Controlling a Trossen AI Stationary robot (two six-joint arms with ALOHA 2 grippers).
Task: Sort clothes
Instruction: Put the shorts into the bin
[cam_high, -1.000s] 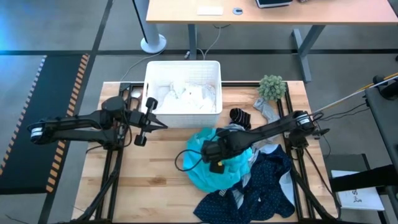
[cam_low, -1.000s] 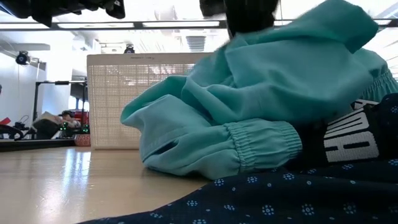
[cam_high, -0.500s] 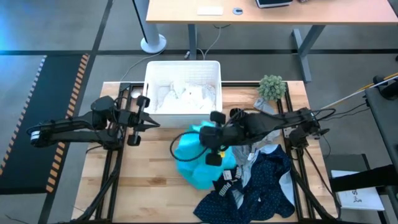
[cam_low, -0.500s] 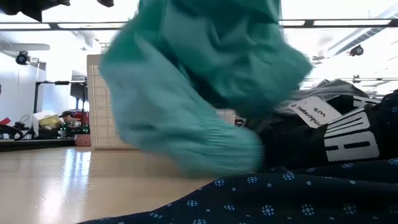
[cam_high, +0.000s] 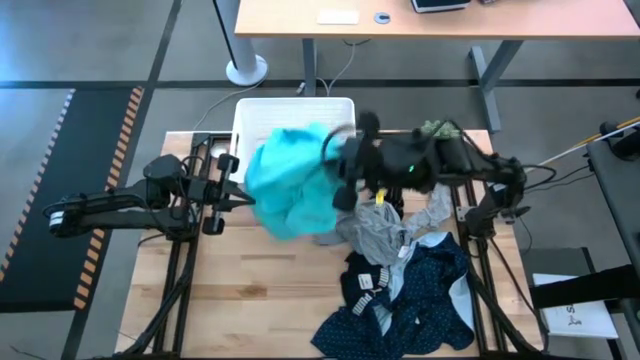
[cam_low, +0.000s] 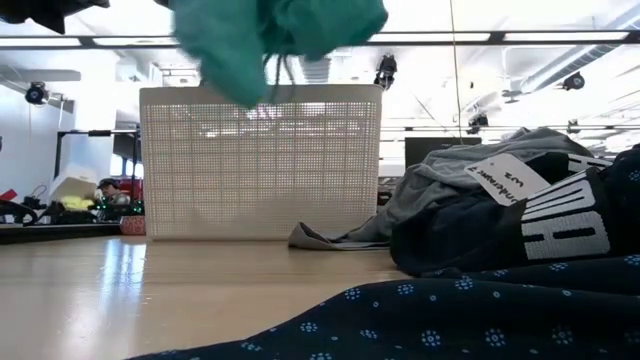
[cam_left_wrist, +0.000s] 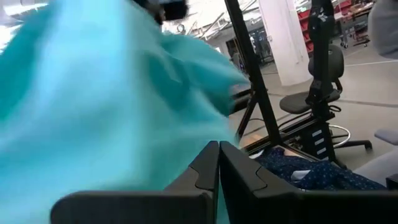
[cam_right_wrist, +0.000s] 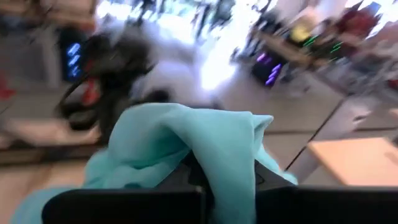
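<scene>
Grey floor (cam_high: 90, 40) with a black, orange-striped mat (cam_high: 60, 190); light wooden table (cam_high: 420, 18) beyond; black office chair (cam_left_wrist: 320, 74); ceiling strip lights (cam_low: 520, 37).

Soft teal cloth (cam_high: 285, 180), ribbed plastic basket (cam_low: 260, 160)

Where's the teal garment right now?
High view: the teal garment hangs from the shut right gripper, lifted over the white basket's front edge, near the left gripper.

The high view looks down at a slant on the table (cam_high: 240, 290). The low view sits at tabletop level, facing the basket (cam_low: 260, 165). Each wrist view looks forward past its own fingers, close against the teal garment (cam_high: 290, 180), which all four views share.
</scene>
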